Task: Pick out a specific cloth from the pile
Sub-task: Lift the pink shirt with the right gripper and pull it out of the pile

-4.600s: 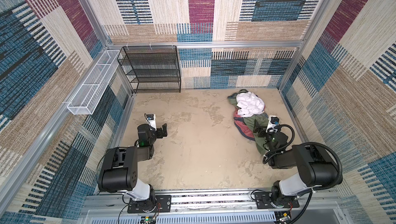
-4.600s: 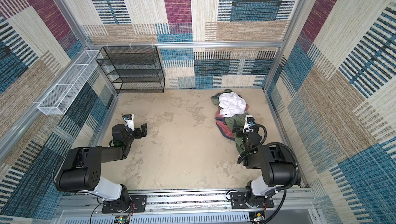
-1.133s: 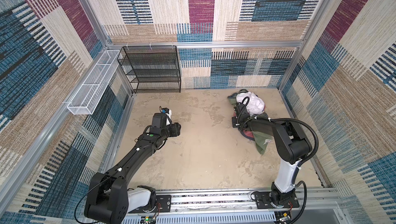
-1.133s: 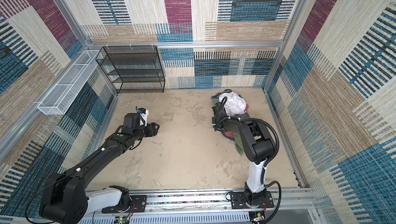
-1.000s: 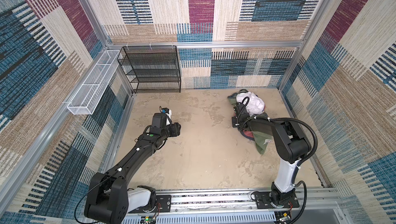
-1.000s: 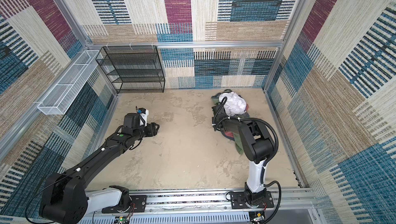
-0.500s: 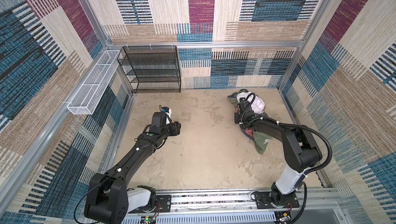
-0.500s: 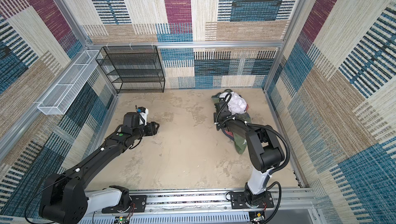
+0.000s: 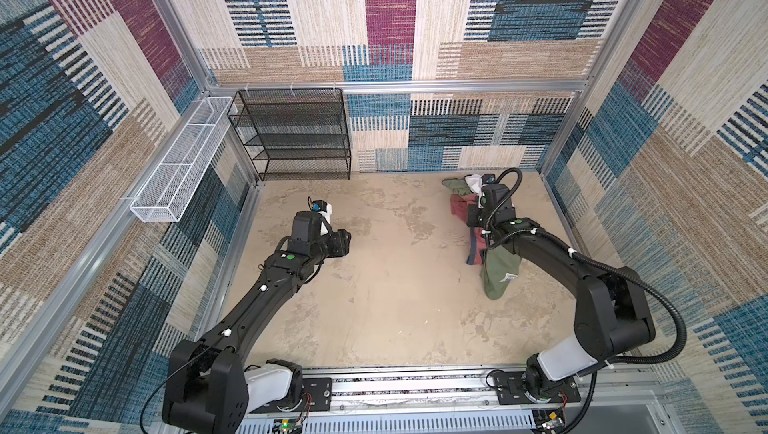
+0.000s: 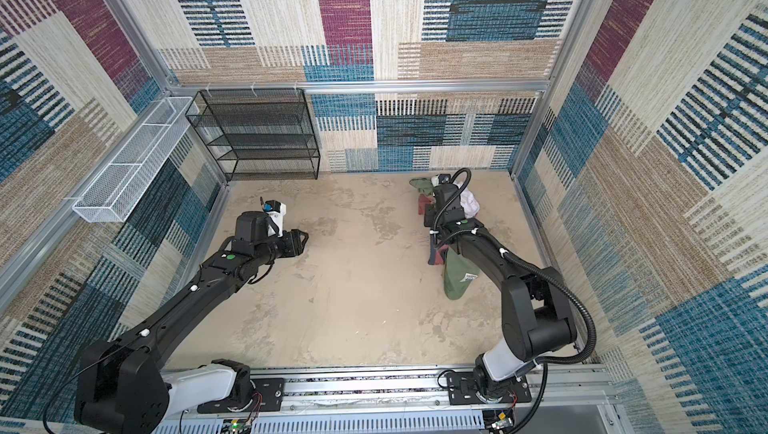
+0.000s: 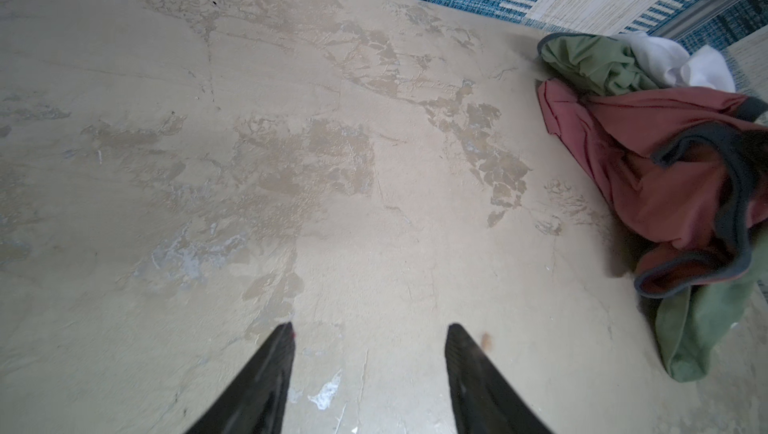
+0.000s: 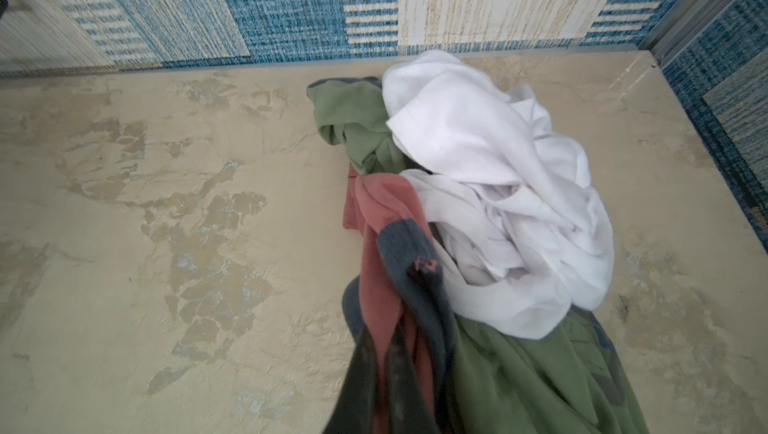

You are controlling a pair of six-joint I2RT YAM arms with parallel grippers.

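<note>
The pile lies at the back right of the floor, near the corner. It holds an olive green garment, a white cloth and the cloth, faded red with dark blue-grey trim. My right gripper is over the pile, shut on a bunched fold of the red cloth, which hangs stretched from its fingers. My left gripper hovers open and empty over bare floor at the left of the middle, well apart from the pile.
A black wire shelf stands against the back wall at the left. A white wire basket hangs on the left wall. The back wall and right wall stand close to the pile. Mottled beige floor lies between the two arms.
My right gripper has moved toward the back wall and over the pile, and has shut on the red cloth. The left arm has risen and moved sideways.
</note>
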